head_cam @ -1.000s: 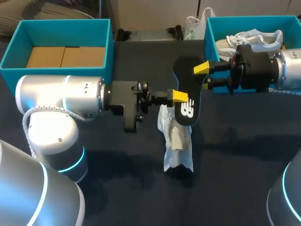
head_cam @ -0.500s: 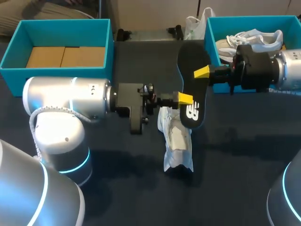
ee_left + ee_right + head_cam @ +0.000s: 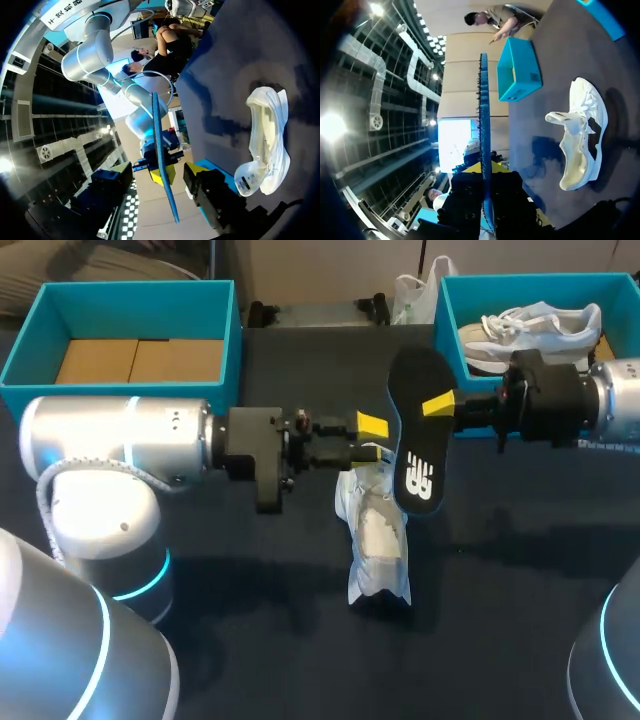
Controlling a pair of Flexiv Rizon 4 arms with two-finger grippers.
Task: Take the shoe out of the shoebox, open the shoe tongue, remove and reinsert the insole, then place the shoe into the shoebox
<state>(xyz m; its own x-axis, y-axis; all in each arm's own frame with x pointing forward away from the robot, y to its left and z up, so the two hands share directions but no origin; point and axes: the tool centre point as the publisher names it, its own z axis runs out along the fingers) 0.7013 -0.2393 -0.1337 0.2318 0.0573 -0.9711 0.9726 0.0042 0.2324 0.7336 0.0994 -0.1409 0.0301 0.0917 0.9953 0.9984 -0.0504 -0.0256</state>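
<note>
A black insole [image 3: 418, 440] hangs in the air above the table's middle, with my right gripper [image 3: 432, 408] shut on its upper part. In the right wrist view the insole [image 3: 483, 125] shows edge-on between the fingers. My left gripper [image 3: 375, 440] stands open just left of the insole, apart from it. Below them a white shoe [image 3: 378, 540] lies on the dark table, mouth up; it also shows in the wrist views as the shoe [image 3: 267, 140] and the shoe [image 3: 580, 135]. In the left wrist view the insole [image 3: 162, 165] is a thin blue edge ahead.
A teal shoebox [image 3: 448, 310] at the back right holds a second white shoe [image 3: 530, 325]. Another teal box [image 3: 30, 350] at the back left has cardboard inside. A white bag [image 3: 412, 290] sits at the far edge.
My left gripper has opened, let go of the insole and drawn back a little. My right gripper has shut on the insole and carried it slightly right and down.
</note>
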